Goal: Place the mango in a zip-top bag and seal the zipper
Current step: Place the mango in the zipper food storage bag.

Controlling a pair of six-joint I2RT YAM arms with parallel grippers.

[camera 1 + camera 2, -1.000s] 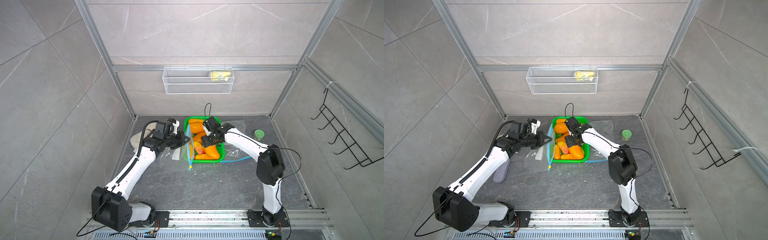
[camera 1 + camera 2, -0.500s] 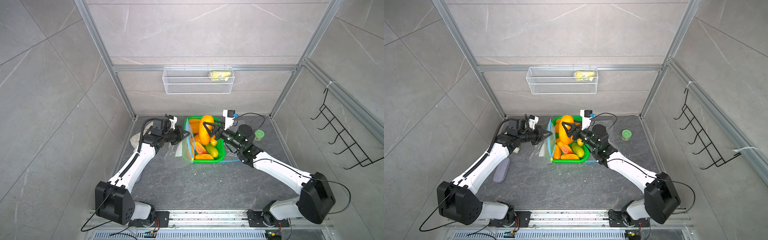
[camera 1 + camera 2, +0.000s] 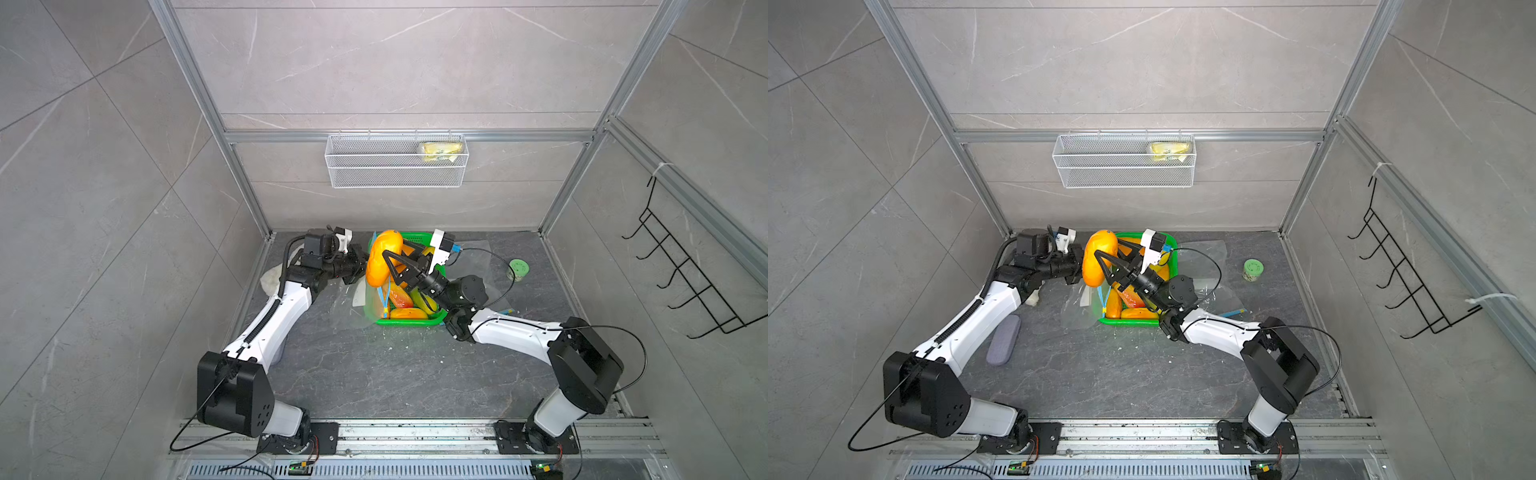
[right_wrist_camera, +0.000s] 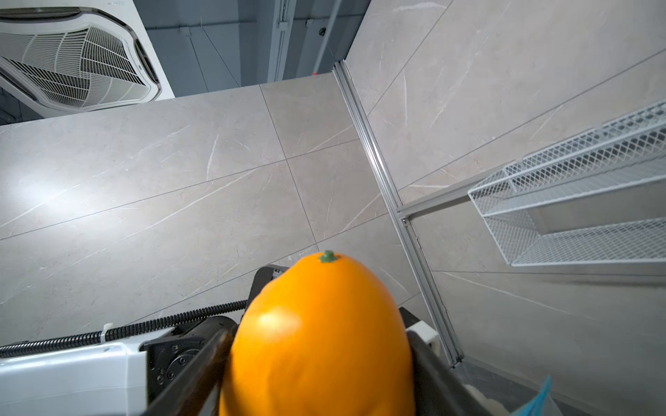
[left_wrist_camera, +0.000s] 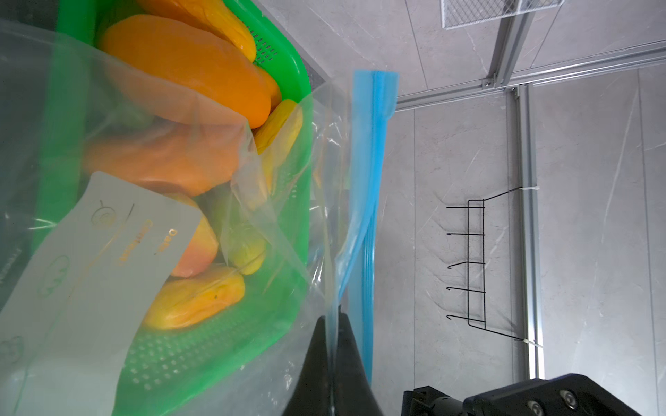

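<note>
My right gripper (image 3: 390, 261) is shut on a large orange mango (image 3: 382, 255), held up above the left edge of the green basket (image 3: 409, 322). The right wrist view shows the mango (image 4: 320, 335) filling the space between both fingers, its green stem end pointing away. My left gripper (image 3: 358, 266) sits just left of the mango, shut on the rim of a clear zip-top bag (image 3: 372, 303). In the left wrist view the black jaws (image 5: 332, 320) pinch the film beside the blue zipper strip (image 5: 369, 162). The bag hangs down against the basket's side.
Several more orange and yellow mangoes lie in the basket (image 3: 1129, 321). Another clear bag (image 3: 478, 253) and a green round lid (image 3: 518, 269) lie at the back right. A grey pad (image 3: 1003, 345) and a white cloth (image 3: 270, 276) lie left. The back wall carries a wire shelf (image 3: 395, 162).
The right gripper has come up out of the basket with the mango and moved left toward the bag. The left gripper has kept hold of the bag's rim beside the basket.
</note>
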